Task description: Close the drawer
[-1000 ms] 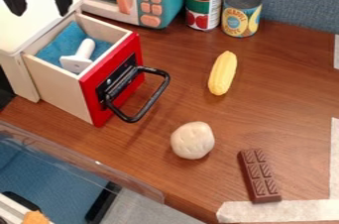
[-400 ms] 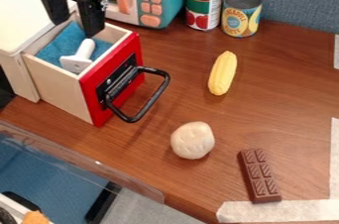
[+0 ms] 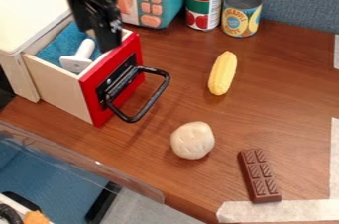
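One black gripper is hanging over the far side of the one drawer, near the top of its front; I cannot tell how far open it is or whether it is gripping anything. Two cans are standing upright side by side at the back of the table, beside one toy microwave. One yellow corn cob, one whitish round lump and one chocolate bar are lying apart from each other on the wood. The drawer is sticking out of one pale cabinet on the left, its open top exposing one blue lining and one white object that is resting inside. Its front is showing bright red, its sides plain pale wood, and one black looped handle is jutting from a dark plate on that front
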Tool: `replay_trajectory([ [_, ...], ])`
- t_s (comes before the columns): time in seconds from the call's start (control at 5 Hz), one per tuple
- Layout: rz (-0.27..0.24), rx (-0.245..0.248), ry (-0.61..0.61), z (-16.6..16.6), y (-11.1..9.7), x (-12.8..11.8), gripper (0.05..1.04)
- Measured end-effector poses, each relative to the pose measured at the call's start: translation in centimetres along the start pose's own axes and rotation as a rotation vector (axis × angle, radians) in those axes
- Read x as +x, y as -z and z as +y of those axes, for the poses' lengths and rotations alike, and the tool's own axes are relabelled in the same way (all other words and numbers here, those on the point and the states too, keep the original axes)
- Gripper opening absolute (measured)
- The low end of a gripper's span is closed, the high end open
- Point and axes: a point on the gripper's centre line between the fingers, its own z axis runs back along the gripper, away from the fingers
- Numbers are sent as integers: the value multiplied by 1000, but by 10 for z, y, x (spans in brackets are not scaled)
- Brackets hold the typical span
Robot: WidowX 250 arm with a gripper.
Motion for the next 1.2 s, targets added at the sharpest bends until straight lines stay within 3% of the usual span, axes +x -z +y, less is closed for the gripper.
replay_trajectory([
  [0.2, -26, -11, 239, -20, 4, 5, 1000],
  [0.6, 13, -4, 561, -59, 5, 20, 1000],
  [0.8, 18, -43, 688, -71, 25, 27, 1000],
  [1.0, -25, -85, 760, -73, 40, 33, 999],
  [1.2, -9, -124, 764, -71, 59, 33, 1000],
])
